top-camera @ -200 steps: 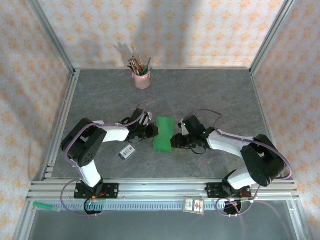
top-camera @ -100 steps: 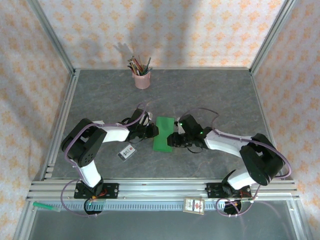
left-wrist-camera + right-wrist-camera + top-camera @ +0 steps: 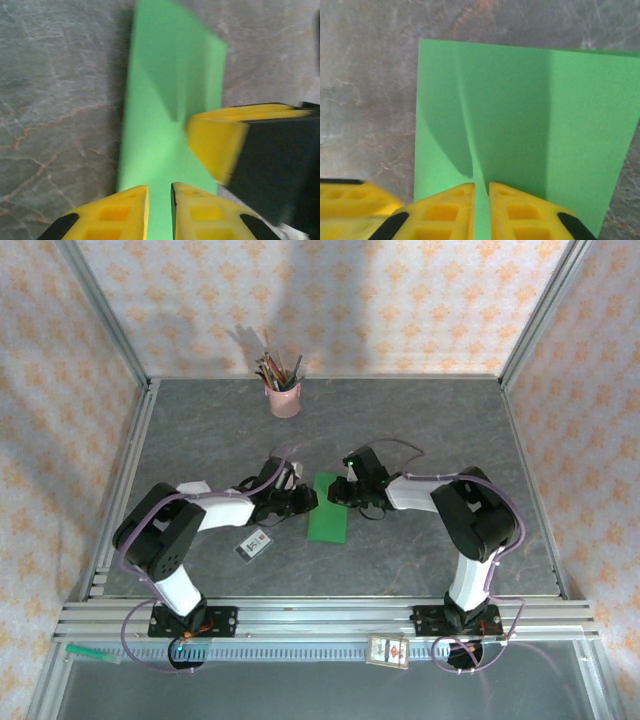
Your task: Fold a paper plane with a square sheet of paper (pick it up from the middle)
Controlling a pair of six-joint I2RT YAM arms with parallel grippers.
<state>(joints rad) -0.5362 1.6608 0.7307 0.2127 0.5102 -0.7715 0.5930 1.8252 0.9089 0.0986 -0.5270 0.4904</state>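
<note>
The square sheet of paper (image 3: 328, 508) rests on the grey marbled desk (image 3: 430, 425) just below the centre of the overhead frame. It is folded into a narrow green strip whose long sides run up and down the picture. The left hand (image 3: 307, 498) meets the strip's left edge about halfway up, and the right hand (image 3: 340, 490) meets its right edge near the upper corner, so the two face each other closely across the paper. In the left wrist view the left hand (image 3: 160, 189) sits at the bottom centre, slightly open over the sheet. Its yellow fingers (image 3: 117, 212) are nearly together, with a thin band of the green paper (image 3: 165, 95) in the slit between them. At centre right of that view the right hand's yellow finger (image 3: 215, 145) lies against the paper. In the right wrist view the right hand (image 3: 481, 187) is closing on the sheet (image 3: 520, 110) at the bottom centre, and a raised ridge in the paper leads into the narrow gap between its fingers. A straight fold line runs down the sheet right of centre. A pink cup of pencils (image 3: 284, 398) stands at the top centre of the overhead frame, well apart from the paper. A small white card (image 3: 254, 544) lies on the desk to the lower left of the strip, near it but not touching.
</note>
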